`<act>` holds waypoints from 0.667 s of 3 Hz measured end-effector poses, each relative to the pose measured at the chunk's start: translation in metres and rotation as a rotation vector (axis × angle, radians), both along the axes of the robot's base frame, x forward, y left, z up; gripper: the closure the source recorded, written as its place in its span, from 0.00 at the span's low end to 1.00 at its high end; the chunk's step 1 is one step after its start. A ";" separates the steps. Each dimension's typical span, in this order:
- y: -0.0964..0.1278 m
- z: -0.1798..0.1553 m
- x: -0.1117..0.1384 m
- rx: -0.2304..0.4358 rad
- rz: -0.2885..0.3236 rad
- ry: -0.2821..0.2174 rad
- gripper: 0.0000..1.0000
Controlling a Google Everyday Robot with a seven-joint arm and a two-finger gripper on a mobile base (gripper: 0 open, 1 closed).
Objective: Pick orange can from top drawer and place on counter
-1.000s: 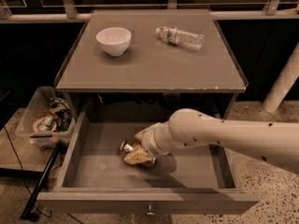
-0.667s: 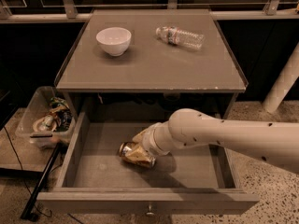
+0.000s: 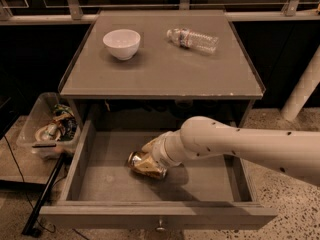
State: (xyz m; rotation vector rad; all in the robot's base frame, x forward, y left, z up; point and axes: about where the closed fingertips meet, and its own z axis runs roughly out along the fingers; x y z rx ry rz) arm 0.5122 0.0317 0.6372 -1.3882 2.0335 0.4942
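Now reaches into drawer (image 3: 79, 160), gripper (image 3: 151, 154) touching can (image 3: 144, 165), lying sideways on drawer floor left of centre. Cannot tell whether gripper clasps it or not. Sits below counter (image 3: 165, 71).

The orange can (image 3: 142, 165), shiny gold with a silver end, lies on its side in the open grey top drawer (image 3: 150, 215), left of centre. The gripper (image 3: 151, 153) is at the can's one o'clock. The flat grey counter (image 3: 165, 71) lies at twelve o'clock.
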 end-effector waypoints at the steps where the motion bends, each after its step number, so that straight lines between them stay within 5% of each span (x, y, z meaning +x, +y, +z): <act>1: 0.000 0.006 0.001 -0.009 0.015 0.002 1.00; 2: -0.009 0.029 0.002 -0.009 0.019 -0.021 1.00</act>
